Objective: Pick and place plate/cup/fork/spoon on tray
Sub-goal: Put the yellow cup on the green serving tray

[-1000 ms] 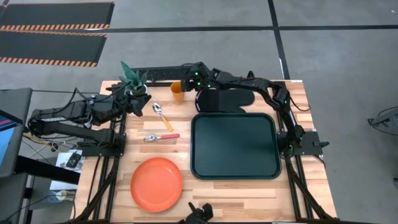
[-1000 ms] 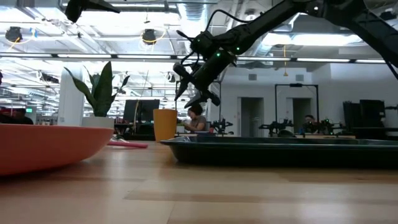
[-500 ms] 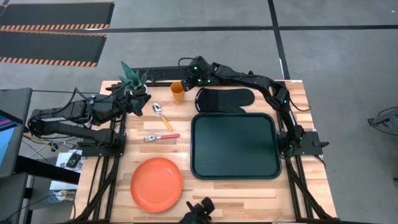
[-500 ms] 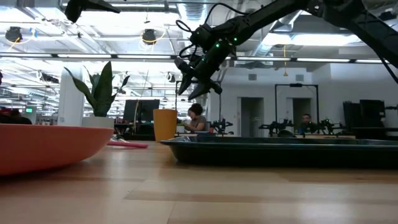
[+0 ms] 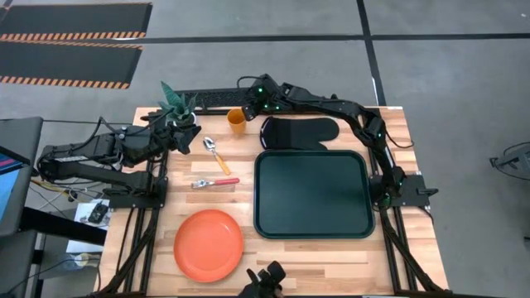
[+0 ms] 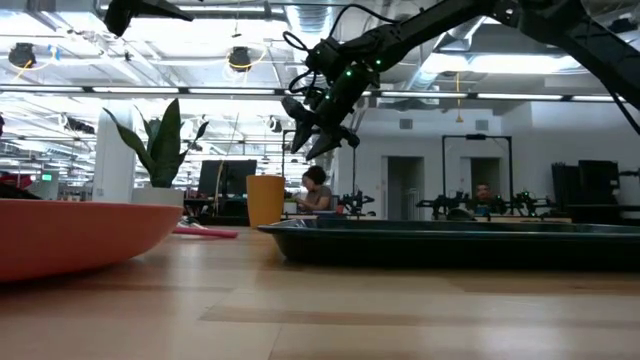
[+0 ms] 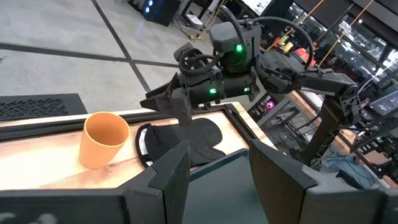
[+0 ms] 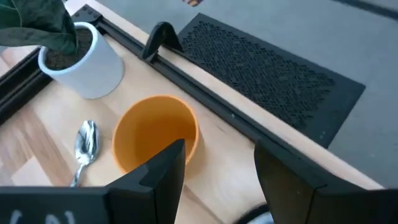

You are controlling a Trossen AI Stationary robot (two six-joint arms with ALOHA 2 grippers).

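The orange cup (image 5: 237, 121) stands upright on its base near the table's far edge; it also shows in the right wrist view (image 8: 157, 134). My right gripper (image 5: 252, 103) hovers open and empty just above it, on its far-right side, touching nothing (image 6: 312, 135). The spoon (image 5: 217, 154) and the fork (image 5: 215, 183) lie flat on the table left of the dark tray (image 5: 312, 194). The orange-red plate (image 5: 209, 245) lies near the front edge. My left gripper (image 7: 214, 180) waits open and empty at the table's left, by the plant pot.
A white pot with a green plant (image 5: 182, 122) stands left of the cup, close to my left gripper. A dark oven mitt (image 5: 300, 132) lies between the cup and the tray's far rim. A black rail (image 8: 205, 93) runs along the far edge.
My right gripper has moved slightly toward the table's far edge, still beside the cup, and has risen a little. Nothing on the table has moved.
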